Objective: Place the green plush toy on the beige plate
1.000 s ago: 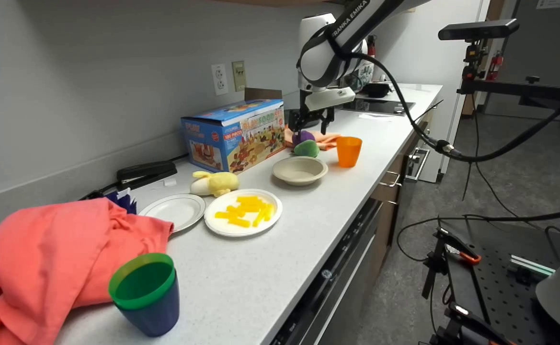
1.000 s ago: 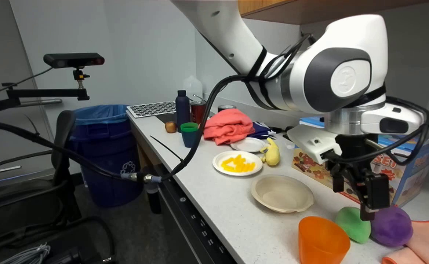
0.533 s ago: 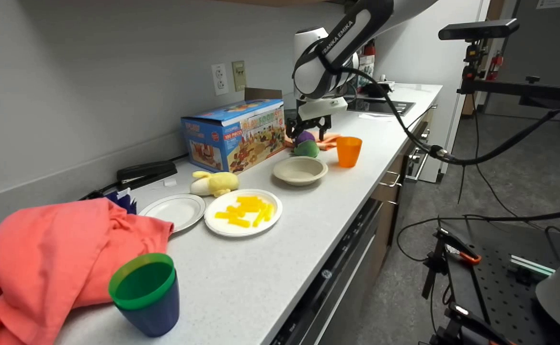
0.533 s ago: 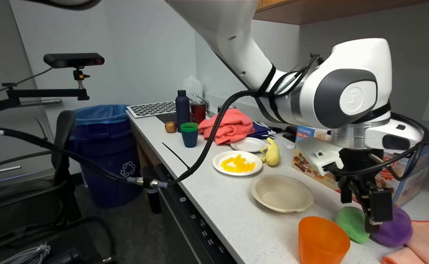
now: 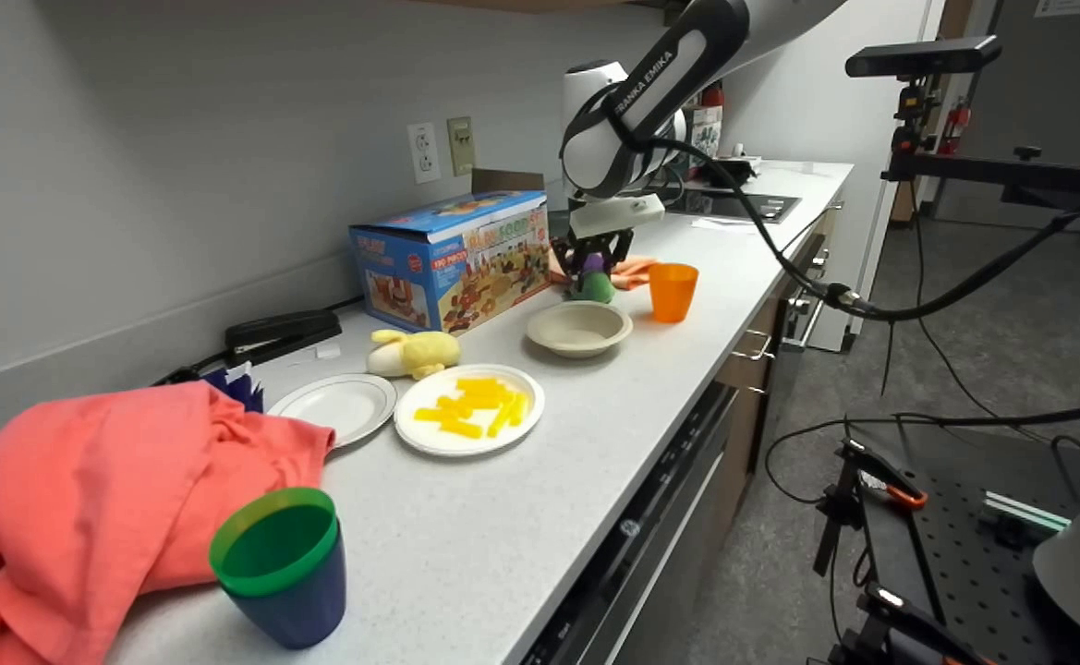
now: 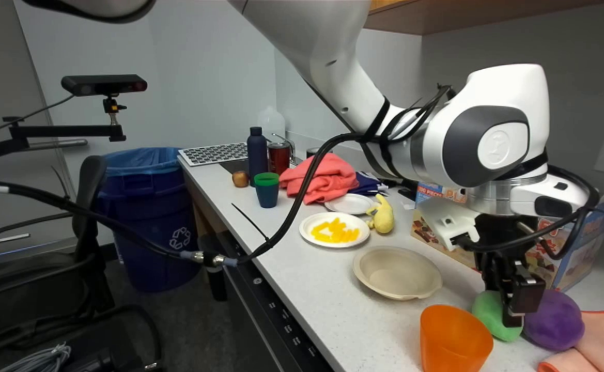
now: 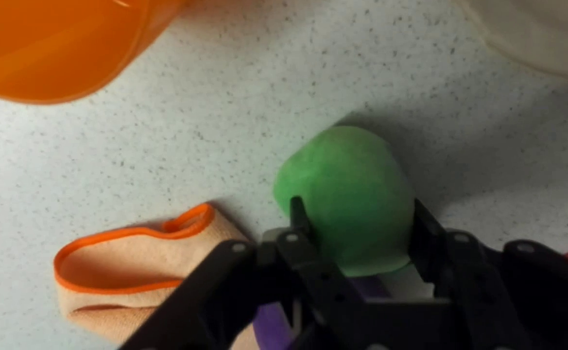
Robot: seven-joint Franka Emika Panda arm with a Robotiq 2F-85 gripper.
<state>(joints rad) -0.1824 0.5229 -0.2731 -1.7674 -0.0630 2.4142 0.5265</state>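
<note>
The green plush toy [image 7: 349,180] rests on the counter, seen in the wrist view between the two fingers of my gripper [image 7: 356,203]. Both fingers press against its sides, so the jaws are shut on it. In an exterior view the near finger [image 6: 514,310] covers part of the green plush toy [image 6: 489,314]. The beige plate [image 6: 397,274], deep like a bowl, holds nothing and lies close by, further along the counter. Its rim [image 7: 522,53] enters the wrist view at the upper right.
Touching or very near the gripper is a purple plush toy [image 6: 555,320], with an orange-edged cloth [image 7: 128,272] behind. An orange cup [image 6: 455,338] stands close to the green toy. A toy-food box [image 5: 456,259] lines the wall side. A plate of yellow pieces [image 5: 429,445] lies further off.
The gripper has come down over the green toy, and its fingers have closed in from wide apart onto its sides. The purple toy has shifted very slightly.
</note>
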